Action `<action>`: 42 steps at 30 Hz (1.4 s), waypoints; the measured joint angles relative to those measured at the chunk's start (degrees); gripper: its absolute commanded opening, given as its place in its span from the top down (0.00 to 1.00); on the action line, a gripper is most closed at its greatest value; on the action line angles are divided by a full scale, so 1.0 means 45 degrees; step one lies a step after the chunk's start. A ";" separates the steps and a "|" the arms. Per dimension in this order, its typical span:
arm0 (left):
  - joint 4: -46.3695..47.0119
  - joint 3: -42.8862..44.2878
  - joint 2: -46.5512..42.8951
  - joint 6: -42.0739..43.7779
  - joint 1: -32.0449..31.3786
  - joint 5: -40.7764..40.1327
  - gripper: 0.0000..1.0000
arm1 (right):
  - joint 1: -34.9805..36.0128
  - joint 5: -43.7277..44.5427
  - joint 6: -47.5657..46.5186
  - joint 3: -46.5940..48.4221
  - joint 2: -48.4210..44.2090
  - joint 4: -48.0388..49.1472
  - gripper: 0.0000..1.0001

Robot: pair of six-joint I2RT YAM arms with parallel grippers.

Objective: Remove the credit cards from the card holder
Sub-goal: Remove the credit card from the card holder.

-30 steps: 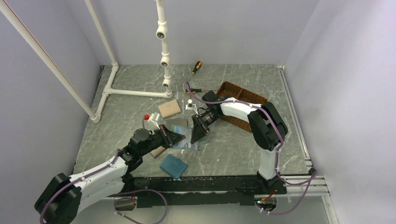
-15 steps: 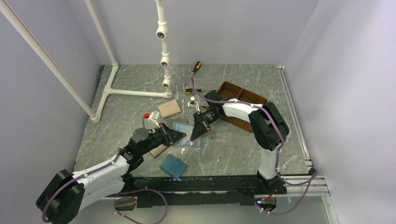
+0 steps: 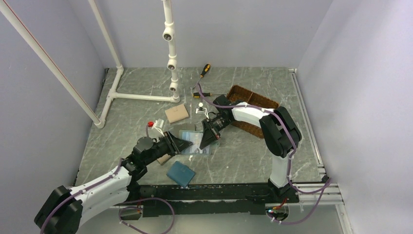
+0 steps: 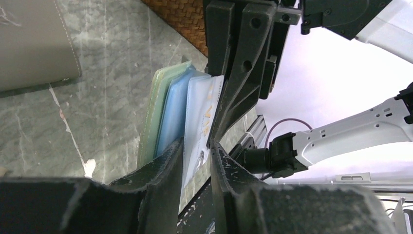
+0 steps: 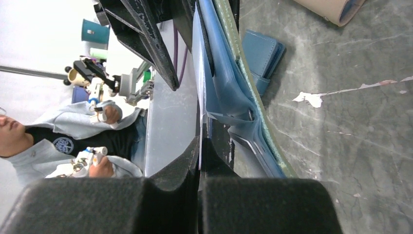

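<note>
The sage-green card holder [image 3: 194,141] is held open above mid-table, its pale blue pockets [image 4: 174,114] facing up. A pale whitish credit card [image 4: 202,112] lies flat over those pockets. My right gripper [image 3: 203,141] is shut on it, and in the right wrist view the card's thin white edge [image 5: 197,73] is pinched at the gripper's tips [image 5: 200,146]. From the other side, my left gripper [image 4: 196,151] straddles the same card, with its jaws parted and a gap showing. No other cards are visible.
A dark blue wallet [image 3: 180,173] lies near the front edge, a tan one and a grey-brown one behind the holder, and another tan one [image 3: 164,158] under my left arm. A woven basket [image 3: 254,100] sits back right. Two screwdrivers [image 3: 205,70] and a white pipe frame [image 3: 170,53] stand further back.
My right gripper has closed on the pale card. My left gripper, shut on it before, has opened its jaws partway. Both arms have barely shifted.
</note>
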 measured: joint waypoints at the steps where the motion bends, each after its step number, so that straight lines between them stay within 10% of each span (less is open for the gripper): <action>1: -0.0024 -0.0024 0.0019 0.0010 0.0000 0.0015 0.69 | -0.0005 0.0097 -0.0204 0.0063 0.0000 -0.0160 1.00; 14: 0.0661 -0.0117 0.1015 0.0039 0.0000 0.0690 0.71 | -0.0044 0.0597 -0.2006 0.0442 0.0194 -0.1554 1.00; 21: 0.0855 -0.0160 0.1171 0.0058 0.0005 0.0763 1.00 | -0.0044 0.0593 -0.2322 0.0515 0.0262 -0.1889 1.00; 42: -0.1209 -0.1549 -0.1530 -0.0024 0.0005 -0.1059 1.00 | -0.0763 0.3274 -0.5595 0.1583 0.0889 -0.4488 1.00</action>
